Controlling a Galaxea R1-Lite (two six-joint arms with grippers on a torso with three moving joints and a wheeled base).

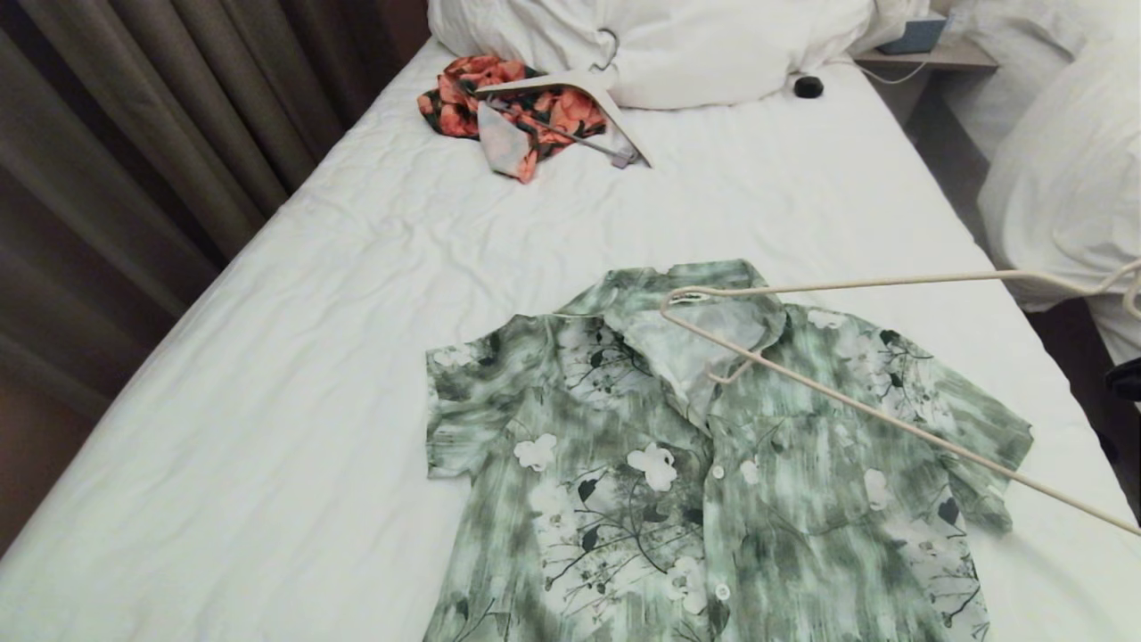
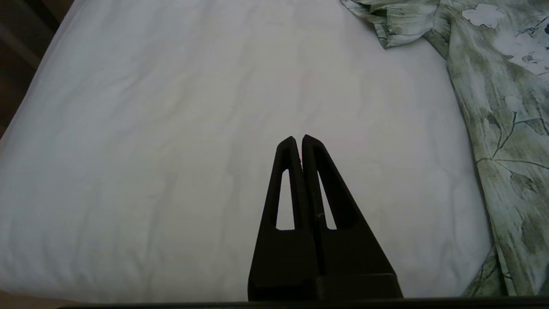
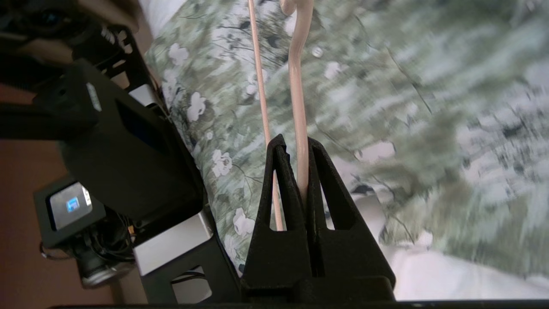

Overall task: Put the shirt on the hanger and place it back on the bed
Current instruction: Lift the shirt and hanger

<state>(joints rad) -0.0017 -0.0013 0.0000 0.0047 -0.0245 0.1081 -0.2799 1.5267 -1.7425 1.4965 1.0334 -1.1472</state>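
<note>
One long bed (image 1: 357, 357) with a white sheet is seen, and the shirt (image 1: 713, 464) is spread flat on it near the foot, collar toward the pillows. The hanger (image 1: 856, 410) is held in the air above the shirt's collar and right shoulder, gripped by the right hand (image 3: 300, 148). The left hand (image 2: 299, 139) is pressed closed, empty, above bare sheet beside the shirt.

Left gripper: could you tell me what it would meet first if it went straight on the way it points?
Most likely the bare white sheet of the bed. The left gripper, shut and empty, points at it; the shirt lies off to one side.
</note>
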